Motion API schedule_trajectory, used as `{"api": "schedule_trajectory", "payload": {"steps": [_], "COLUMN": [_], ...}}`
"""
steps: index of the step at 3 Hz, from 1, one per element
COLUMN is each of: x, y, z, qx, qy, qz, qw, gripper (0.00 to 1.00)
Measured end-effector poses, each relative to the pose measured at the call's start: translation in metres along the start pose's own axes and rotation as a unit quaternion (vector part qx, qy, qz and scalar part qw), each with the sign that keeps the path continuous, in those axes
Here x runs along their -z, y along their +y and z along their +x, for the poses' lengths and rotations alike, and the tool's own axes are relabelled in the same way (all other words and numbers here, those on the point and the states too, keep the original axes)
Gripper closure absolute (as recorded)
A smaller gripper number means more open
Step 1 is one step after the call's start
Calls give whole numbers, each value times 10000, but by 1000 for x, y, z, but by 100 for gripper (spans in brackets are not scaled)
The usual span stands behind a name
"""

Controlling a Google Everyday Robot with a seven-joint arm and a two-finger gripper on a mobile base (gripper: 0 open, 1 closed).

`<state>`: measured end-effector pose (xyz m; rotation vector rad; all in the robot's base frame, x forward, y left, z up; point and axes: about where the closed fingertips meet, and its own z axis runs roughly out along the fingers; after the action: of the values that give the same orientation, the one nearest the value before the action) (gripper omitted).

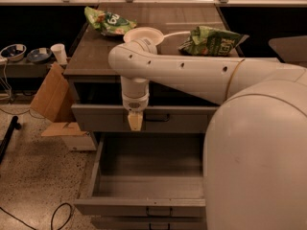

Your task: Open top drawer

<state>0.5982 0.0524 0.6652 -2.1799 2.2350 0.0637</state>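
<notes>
The end effector [135, 121] hangs tip-down right in front of the top drawer [98, 118], just left of its small dark handle [159, 117]. Honestly can't tell whether it's spread or pressed together from this angle; it just reads as one pale yellow wedge. It's closing on the drawer's front panel.

The top drawer's grey front runs under the desk's front edge, with a dark gap above it. The deeper drawer [144, 176] below is pulled way out toward the camera.

The white arm [192, 73] reaches across the front of the desk [91, 56] from the right, and the robot's body [259, 152] blocks the right front corner.

On the dark desk top there's a green snack bag [109, 22] near the back left corner, a white plate [143, 33] mid-back, and another green bag [213, 40] toward the right. The print on both bags is unreadable.

Left of the desk is a leaning cardboard piece [50, 97], a white cup [59, 53] and some open speckled floor [38, 176] with a black cable [57, 214].
</notes>
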Motion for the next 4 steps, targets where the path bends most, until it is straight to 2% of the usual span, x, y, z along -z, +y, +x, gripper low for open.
{"api": "schedule_trajectory", "payload": {"steps": [2,3,4], "x": [12,12,13], "y": [3,16,25], "z": [2,12,12], "qx": [-8,-51,-34], "qy": [-15,-94,-158], "qz": [-9,-53,-81], "qw": [10000,9999,9998], "gripper": [100,100,100]}}
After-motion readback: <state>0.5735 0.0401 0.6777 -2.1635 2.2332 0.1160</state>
